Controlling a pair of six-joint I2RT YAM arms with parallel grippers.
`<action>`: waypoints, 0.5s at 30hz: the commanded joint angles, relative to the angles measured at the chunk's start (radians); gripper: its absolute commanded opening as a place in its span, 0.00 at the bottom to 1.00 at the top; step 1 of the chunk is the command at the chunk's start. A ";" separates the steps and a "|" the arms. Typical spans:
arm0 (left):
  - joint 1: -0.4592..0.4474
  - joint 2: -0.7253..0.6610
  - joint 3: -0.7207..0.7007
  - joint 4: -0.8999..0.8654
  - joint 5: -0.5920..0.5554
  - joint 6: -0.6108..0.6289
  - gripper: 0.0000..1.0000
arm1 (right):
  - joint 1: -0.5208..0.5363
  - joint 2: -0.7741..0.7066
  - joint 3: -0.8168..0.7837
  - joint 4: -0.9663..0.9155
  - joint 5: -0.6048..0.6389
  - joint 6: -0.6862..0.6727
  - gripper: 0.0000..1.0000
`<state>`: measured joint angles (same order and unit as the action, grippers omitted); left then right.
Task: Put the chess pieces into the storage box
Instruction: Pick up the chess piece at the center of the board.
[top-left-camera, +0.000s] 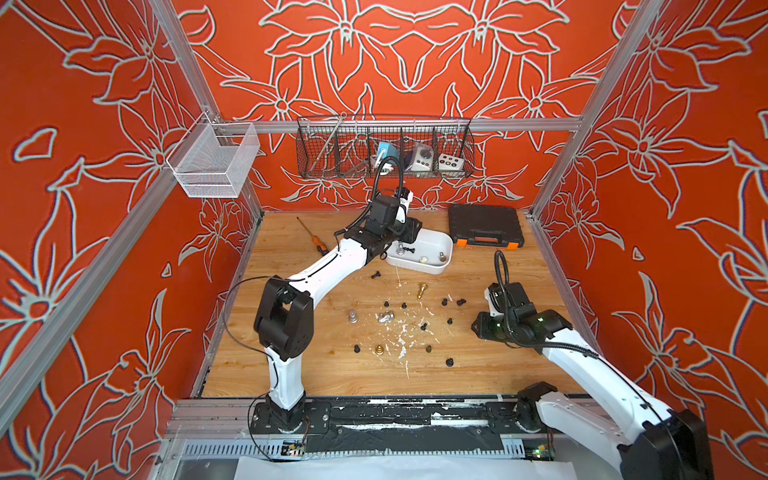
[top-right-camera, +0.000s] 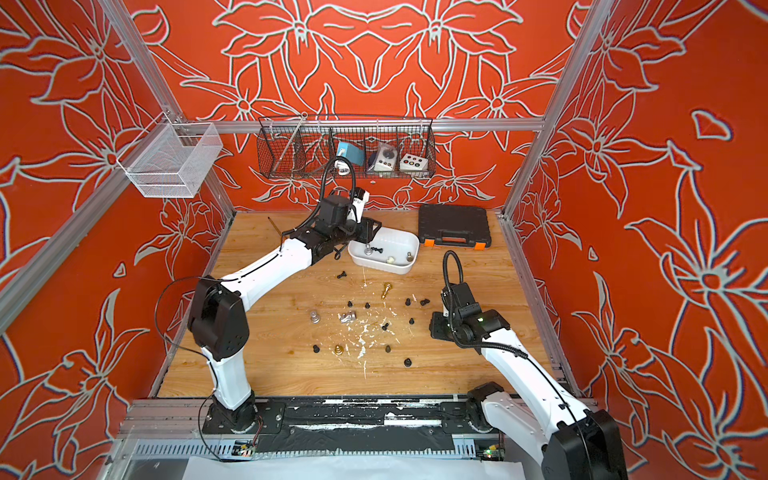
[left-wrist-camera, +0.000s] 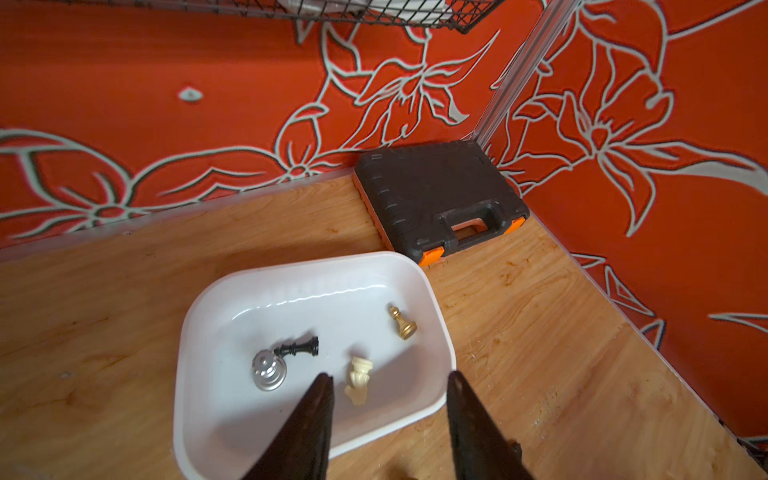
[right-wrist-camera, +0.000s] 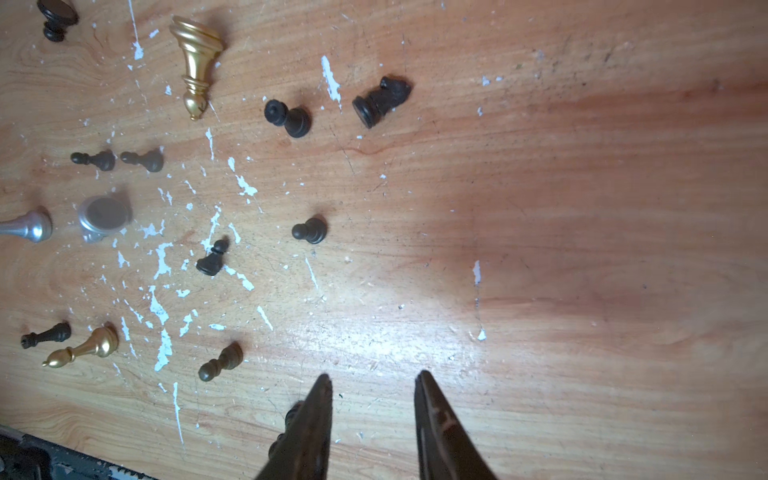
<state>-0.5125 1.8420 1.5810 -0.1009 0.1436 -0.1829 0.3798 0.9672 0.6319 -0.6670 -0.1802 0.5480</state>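
Observation:
The white storage box (top-left-camera: 419, 268) (top-right-camera: 384, 270) (left-wrist-camera: 182, 415) sits on the wooden table toward the back. Inside it lie a silver piece (left-wrist-camera: 269, 370), a black piece (left-wrist-camera: 297, 348), a cream piece (left-wrist-camera: 358, 380) and a gold pawn (left-wrist-camera: 402, 322). My left gripper (left-wrist-camera: 390, 376) (top-left-camera: 410, 235) hangs open over the box's near side, with nothing between its fingers. Several chess pieces remain scattered mid-table: two gold ones (top-left-camera: 422, 289) (right-wrist-camera: 195, 62), two silver ones (top-left-camera: 353, 316), and several black pawns (right-wrist-camera: 309, 230). My right gripper (right-wrist-camera: 374, 374) (top-left-camera: 477, 328) is open and empty above bare wood right of them; a black piece is partly hidden behind one finger.
A black toolcase (top-left-camera: 485, 226) with orange latches lies just right of the box. An orange-handled screwdriver (top-left-camera: 311, 237) lies back left. White paint flecks (top-left-camera: 401, 332) mark the table's middle. A white mesh basket (top-left-camera: 214, 160) and a black wire basket (top-left-camera: 384, 147) hang on the frame.

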 joint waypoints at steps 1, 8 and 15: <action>-0.006 -0.092 -0.085 0.038 -0.017 0.007 0.46 | 0.005 0.012 0.037 -0.030 0.027 -0.018 0.36; -0.004 -0.253 -0.310 0.064 -0.073 -0.005 0.48 | 0.005 0.040 0.059 -0.034 0.026 -0.032 0.36; -0.003 -0.390 -0.494 0.040 -0.113 -0.019 0.50 | 0.005 0.094 0.108 -0.039 0.028 -0.072 0.35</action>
<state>-0.5125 1.5074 1.1385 -0.0662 0.0631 -0.1871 0.3798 1.0420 0.7033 -0.6849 -0.1753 0.5060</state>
